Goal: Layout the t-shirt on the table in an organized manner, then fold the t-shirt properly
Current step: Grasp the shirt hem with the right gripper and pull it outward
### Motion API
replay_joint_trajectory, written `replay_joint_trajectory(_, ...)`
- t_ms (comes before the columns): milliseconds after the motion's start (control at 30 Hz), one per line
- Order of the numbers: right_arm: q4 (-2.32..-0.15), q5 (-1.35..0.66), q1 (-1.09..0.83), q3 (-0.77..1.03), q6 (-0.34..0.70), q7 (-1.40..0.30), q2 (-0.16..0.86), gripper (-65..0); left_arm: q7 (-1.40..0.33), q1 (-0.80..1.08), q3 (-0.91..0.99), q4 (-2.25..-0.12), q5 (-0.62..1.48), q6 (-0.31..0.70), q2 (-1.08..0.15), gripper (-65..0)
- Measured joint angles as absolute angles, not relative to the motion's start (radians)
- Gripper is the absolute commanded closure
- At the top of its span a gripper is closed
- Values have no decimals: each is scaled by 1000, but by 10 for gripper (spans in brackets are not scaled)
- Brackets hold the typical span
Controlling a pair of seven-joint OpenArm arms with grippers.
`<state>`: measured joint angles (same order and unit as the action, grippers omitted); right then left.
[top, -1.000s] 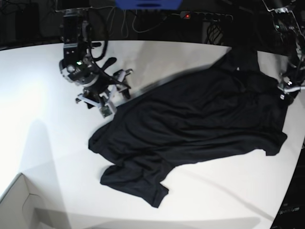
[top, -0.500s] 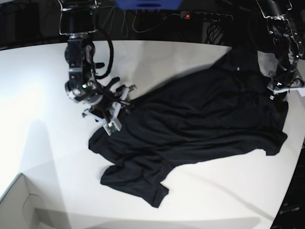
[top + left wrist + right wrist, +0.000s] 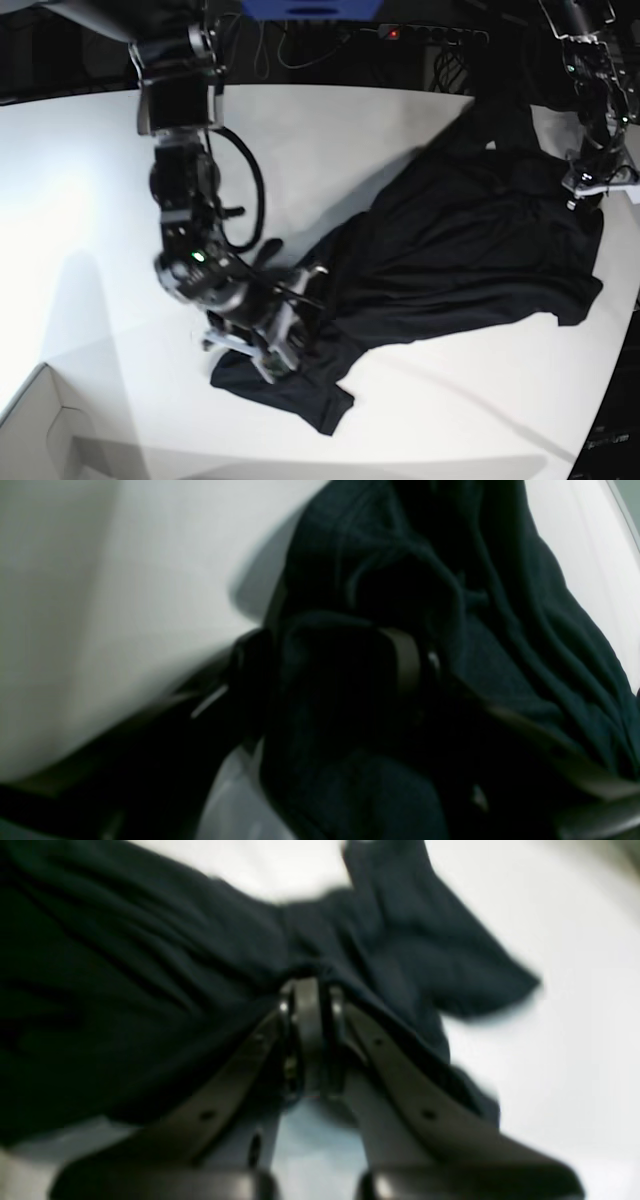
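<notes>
Fingers [image 3: 307,1005] of your right gripper [image 3: 285,345]: pinched together on the t-shirt [image 3: 470,250]; left gripper [image 3: 590,185]: part open at bunched fabric, both placed for spreading it flat.

Behind the far edge of the scene a dark, unlit zone is seen, where black cables [image 3: 300,45] are hung loosely. A blue object [image 3: 312,8] is placed at the top middle, cut by the frame. Just beside it, a small red light [image 3: 393,33] is lit on a dark strip. At the lower left corner, the corner of a white cardboard box [image 3: 38,425] is seen. Strong light is thrown from above, and soft grey shadows are cast across the lower left part of the view.
</notes>
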<state>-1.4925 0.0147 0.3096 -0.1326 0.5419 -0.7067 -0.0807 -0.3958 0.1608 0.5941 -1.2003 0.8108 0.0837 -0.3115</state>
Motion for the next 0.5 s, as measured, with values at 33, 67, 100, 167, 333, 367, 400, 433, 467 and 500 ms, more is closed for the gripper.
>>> replay_joint_trajectory(33,-1459,12,332,-155,542,-706,-94,0,-390,168,594,-1203,814,87,-311,-311)
replay_joint_trajectory(67,-1419,11,357,-176,542,-706,-106,0,-391,172,594,-1205,813,88,-313,-311)
replay_joint_trajectory(100,-1373,10,381,-197,542,-704,-118,0,-391,173,595,-1205,814,90,-314,-311)
replay_joint_trajectory(167,-1248,8,457,-242,545,-695,-132,-9,-389,176,594,-1205,813,90,-313,-311)
replay_joint_trajectory(333,-911,11,643,-298,538,-569,-147,-172,-394,238,596,-1245,816,97,-324,-311)
replay_joint_trajectory(367,-894,14,654,-297,538,-565,-144,-206,-395,253,595,-1253,815,97,-330,-311)
replay_joint_trajectory(400,-893,14,654,-297,538,-562,-141,-249,-395,265,598,-1260,815,94,-332,-311)
replay_joint_trajectory(433,-901,12,649,-297,538,-563,-133,-289,-396,270,599,-1266,813,89,-332,-312)
replay_joint_trajectory(467,-928,14,639,-285,538,-572,-130,-323,-395,271,599,-1267,812,88,-332,-312)
replay_joint_trajectory(500,-980,14,615,-260,538,-590,-128,-355,-398,271,599,-1272,812,81,-331,-312)
